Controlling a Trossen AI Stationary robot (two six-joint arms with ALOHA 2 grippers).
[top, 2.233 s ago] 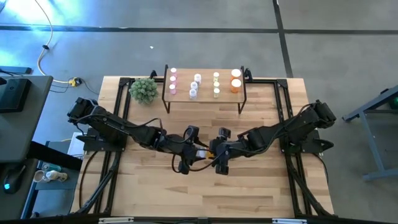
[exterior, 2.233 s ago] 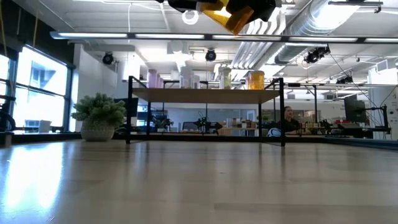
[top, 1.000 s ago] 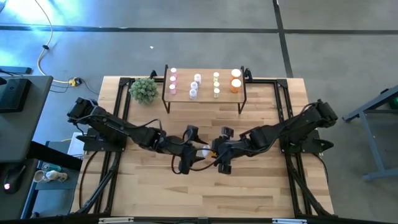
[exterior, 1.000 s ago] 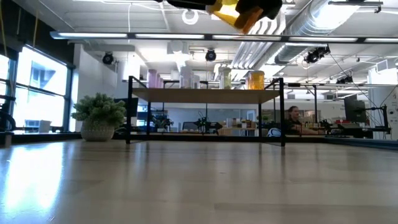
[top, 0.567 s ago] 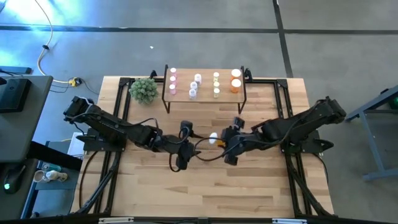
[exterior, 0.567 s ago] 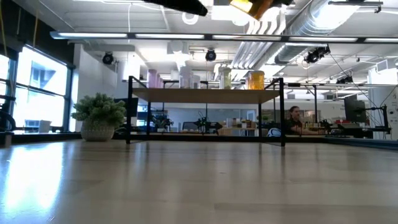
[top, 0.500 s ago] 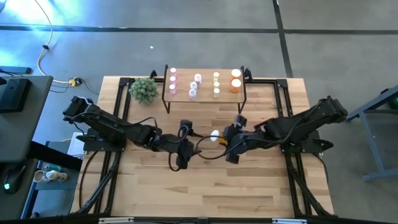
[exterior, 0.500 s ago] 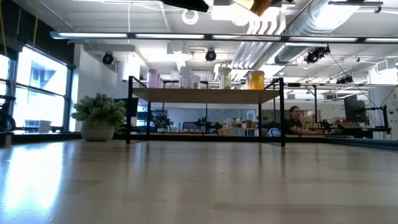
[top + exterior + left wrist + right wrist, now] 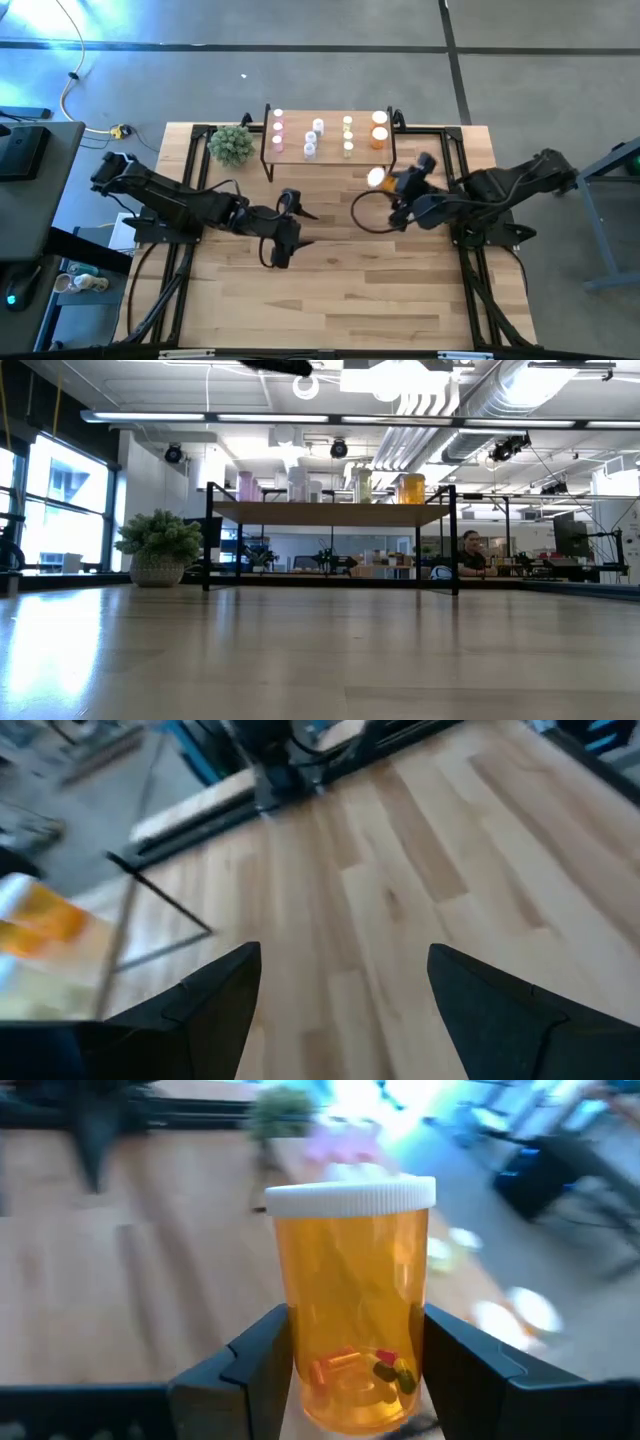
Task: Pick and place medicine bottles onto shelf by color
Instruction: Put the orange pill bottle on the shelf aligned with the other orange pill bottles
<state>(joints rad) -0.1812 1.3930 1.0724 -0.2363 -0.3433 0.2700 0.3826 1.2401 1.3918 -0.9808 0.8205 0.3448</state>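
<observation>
Cylindrical orange bottle (image 9: 350, 1300) (smooth, translucent)

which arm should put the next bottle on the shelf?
Right. Its gripper is shut on an orange bottle and sits just off the shelf's orange end, where two orange bottles already stand. The left gripper is open, empty and farther from the shelf over mid-table.
</observation>
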